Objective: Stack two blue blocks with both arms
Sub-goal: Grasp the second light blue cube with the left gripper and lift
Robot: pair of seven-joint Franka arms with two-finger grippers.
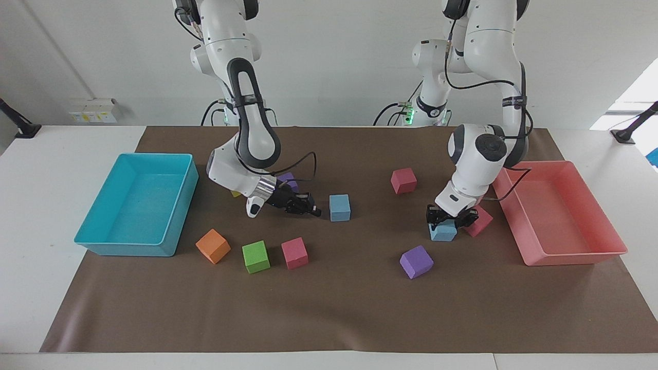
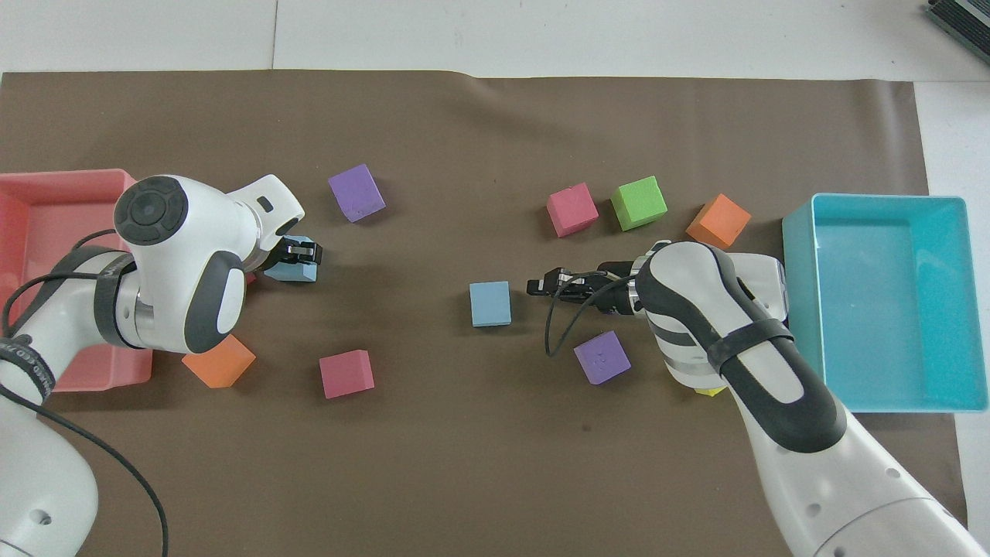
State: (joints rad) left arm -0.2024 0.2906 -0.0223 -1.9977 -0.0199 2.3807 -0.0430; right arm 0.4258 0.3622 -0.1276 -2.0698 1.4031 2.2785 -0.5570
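The left end effector (image 1: 446, 219) grips one blue block (image 1: 442, 232); foam, probably light and squashy, best pinched across flat sides. The right end effector (image 1: 307, 208), fingers shut, waits beside the other blue block (image 1: 340, 207).

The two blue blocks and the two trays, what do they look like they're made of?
The blue block mid-table and the blue block under the left gripper look like matte foam: dull faces, no glare, soft edges. The cyan tray and pink tray look like smooth moulded plastic: thin walls, rounded rims, faint sheen.
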